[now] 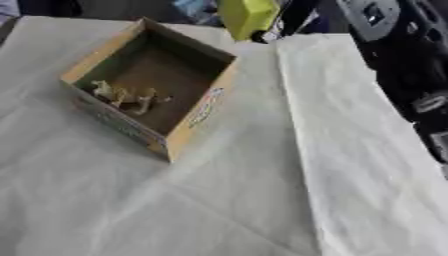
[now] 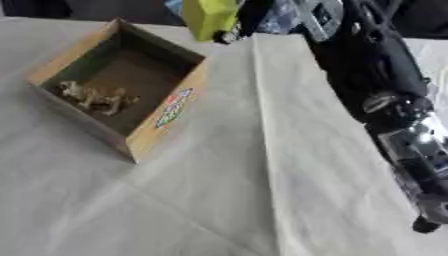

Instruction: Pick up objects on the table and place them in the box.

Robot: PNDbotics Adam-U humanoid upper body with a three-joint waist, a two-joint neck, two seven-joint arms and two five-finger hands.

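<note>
1. Progress, as a judgement: one item already lies in the box [image 1: 206, 107]; a second, a yellow-green block [image 1: 246, 18], is held in the right hand and is not yet in the box; so the task looks partly done, with at least this block left to place.
2. The right hand [image 2: 255, 14] shows only as a dark shape right beside the block, at the end of the black and silver arm that comes in along the right side; it is clamped on the block; the left hand shows in neither view.
3. The block is held in the right hand, lifted above the table; it is bright, boxy and smooth-sided.
4. The box stands nearer the robot than the hand and to its left, a short way apart; it is open-topped cardboard, tan-rimmed, with a printed label on its near right wall.
5. The item inside, a small tan figure [image 1: 128, 95] of uneven outline, lies on the box floor toward the near left wall, well apart from the hand.
6. No other loose thing shows on the pale cloth on the near side of the hand.
</note>
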